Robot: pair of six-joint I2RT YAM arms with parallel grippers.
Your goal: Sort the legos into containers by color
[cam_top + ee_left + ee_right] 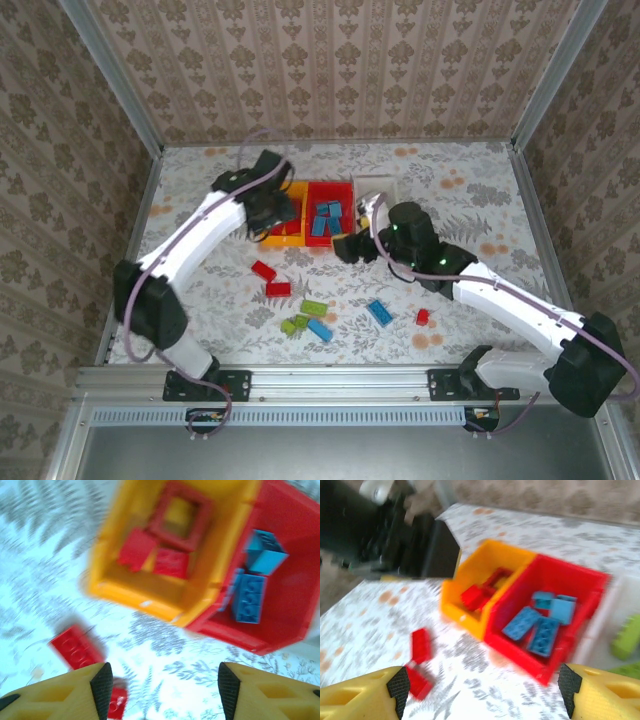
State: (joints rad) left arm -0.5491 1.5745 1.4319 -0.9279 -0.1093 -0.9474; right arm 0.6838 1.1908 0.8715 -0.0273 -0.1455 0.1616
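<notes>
Hovering at the near edge of the yellow-orange plastic bin [130, 592], your left fingers [60, 700] are partly open and gripping nothing. Your right fingers [360, 695] are spreading wide, empty, by the near-right corner of the red plastic bin [235, 635]. Red bricks [170, 562] and an open square red frame [175, 541] are lying in the yellow-orange bin, and blue bricks [250, 597] in the red bin touching it. Loose red legos [263, 269], lime green legos [313, 308] and blue legos [379, 312] are sitting on the floral worktop [480, 200], nearer the arm bases.

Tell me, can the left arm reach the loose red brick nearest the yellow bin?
Probably yes: the red brick lies uncovered on the table close to the open left gripper, nothing between.
</notes>
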